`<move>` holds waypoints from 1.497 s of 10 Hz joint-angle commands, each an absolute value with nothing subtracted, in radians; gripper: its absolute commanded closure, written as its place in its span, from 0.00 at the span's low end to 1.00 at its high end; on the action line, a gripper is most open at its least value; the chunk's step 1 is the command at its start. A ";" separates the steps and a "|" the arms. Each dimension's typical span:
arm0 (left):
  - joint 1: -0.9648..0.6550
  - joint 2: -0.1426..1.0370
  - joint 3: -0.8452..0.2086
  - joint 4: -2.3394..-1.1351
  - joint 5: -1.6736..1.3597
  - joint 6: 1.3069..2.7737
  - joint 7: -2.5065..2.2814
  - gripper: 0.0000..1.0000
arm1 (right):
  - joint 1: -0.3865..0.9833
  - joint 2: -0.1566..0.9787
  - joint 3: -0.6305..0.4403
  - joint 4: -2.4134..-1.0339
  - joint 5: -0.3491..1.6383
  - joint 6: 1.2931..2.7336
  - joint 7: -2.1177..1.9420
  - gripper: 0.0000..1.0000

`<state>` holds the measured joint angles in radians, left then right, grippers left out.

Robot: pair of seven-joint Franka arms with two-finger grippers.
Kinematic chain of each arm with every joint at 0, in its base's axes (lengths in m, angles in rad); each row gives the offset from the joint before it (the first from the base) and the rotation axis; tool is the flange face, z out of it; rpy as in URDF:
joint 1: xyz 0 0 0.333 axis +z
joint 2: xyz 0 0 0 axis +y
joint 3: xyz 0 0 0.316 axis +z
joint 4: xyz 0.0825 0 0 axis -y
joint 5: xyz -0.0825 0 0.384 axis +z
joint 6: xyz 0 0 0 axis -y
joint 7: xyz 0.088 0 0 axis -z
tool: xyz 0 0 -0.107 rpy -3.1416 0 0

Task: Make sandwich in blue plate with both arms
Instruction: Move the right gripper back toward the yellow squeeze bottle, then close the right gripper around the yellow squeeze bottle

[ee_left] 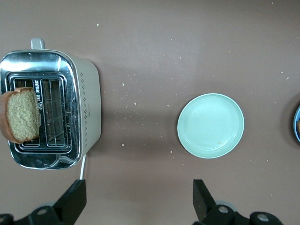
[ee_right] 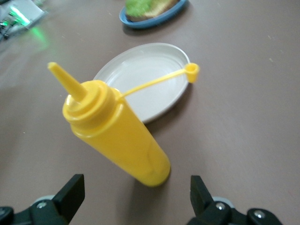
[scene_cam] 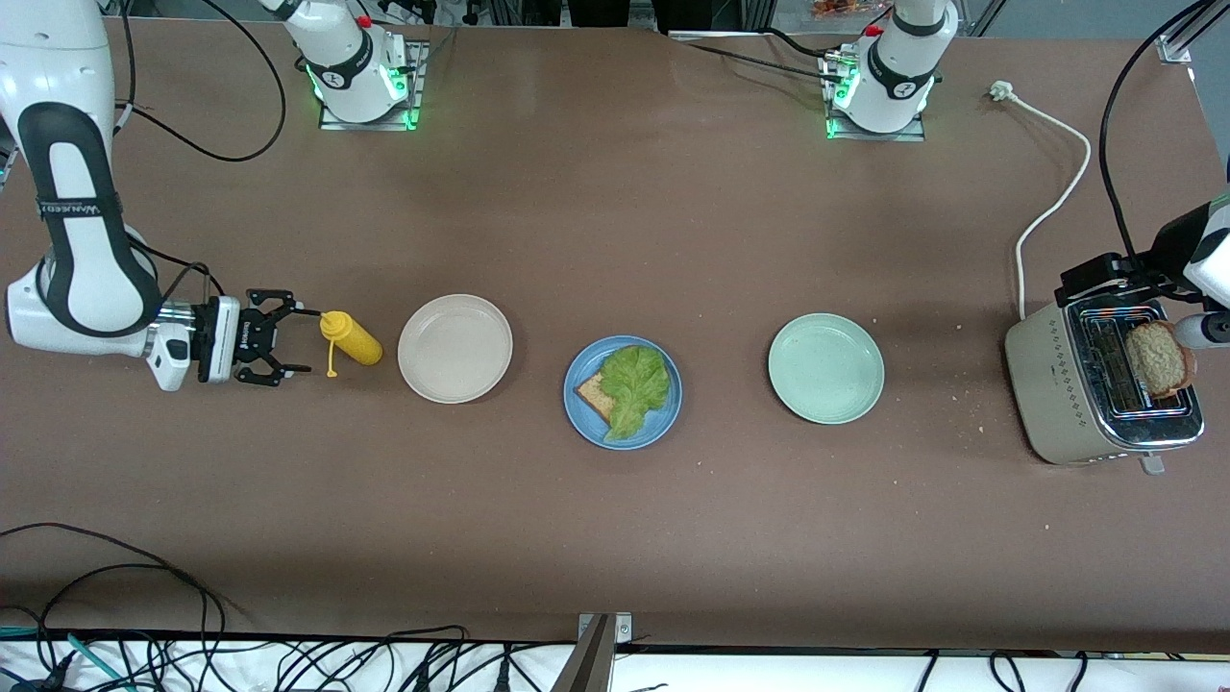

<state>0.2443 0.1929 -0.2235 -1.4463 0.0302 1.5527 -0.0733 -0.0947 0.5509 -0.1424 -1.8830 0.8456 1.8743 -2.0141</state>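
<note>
Open, empty left gripper [ee_left: 138, 201] hovers beside the beige metal toaster [scene_cam: 1095, 384] at the left arm's table end, brown toast slice [scene_cam: 1160, 358] upright in its slot, well apart from mid-table round blue plate [scene_cam: 581, 415] holding toast and lettuce; right gripper [scene_cam: 279, 350] open, empty, facing yellow squeeze bottle [scene_cam: 352, 339].

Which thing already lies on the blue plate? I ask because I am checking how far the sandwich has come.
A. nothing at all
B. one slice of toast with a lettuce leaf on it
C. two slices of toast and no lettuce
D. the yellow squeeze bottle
B: the blue plate holds one slice of toast with a lettuce leaf on top, while another slice is at the toaster.
</note>
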 commanded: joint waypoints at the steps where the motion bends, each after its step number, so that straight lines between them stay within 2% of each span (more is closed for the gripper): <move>1: 0.249 0.190 -0.222 -1.433 0.011 1.539 -0.061 0.00 | -0.135 0.589 -0.124 -1.878 0.940 1.717 -2.184 0.00; 8: 0.247 0.190 -0.224 -1.433 0.011 1.539 -0.063 0.00 | -0.141 0.669 -0.123 -1.873 1.106 1.638 -2.448 0.00; 9: 0.247 0.190 -0.224 -1.433 0.011 1.539 -0.063 0.00 | -0.140 0.669 -0.121 -1.871 1.121 1.640 -2.450 0.08; 11: 0.247 0.190 -0.224 -1.433 0.011 1.539 -0.063 0.00 | -0.138 0.669 -0.121 -1.871 1.129 1.643 -2.430 0.51; 12: 0.247 0.190 -0.224 -1.433 0.011 1.539 -0.063 0.00 | -0.137 0.669 -0.121 -1.871 1.134 1.649 -2.428 0.68; 15: 0.247 0.190 -0.222 -1.433 0.011 1.539 -0.063 0.00 | -0.137 0.658 -0.117 -1.856 1.120 1.661 -2.337 0.85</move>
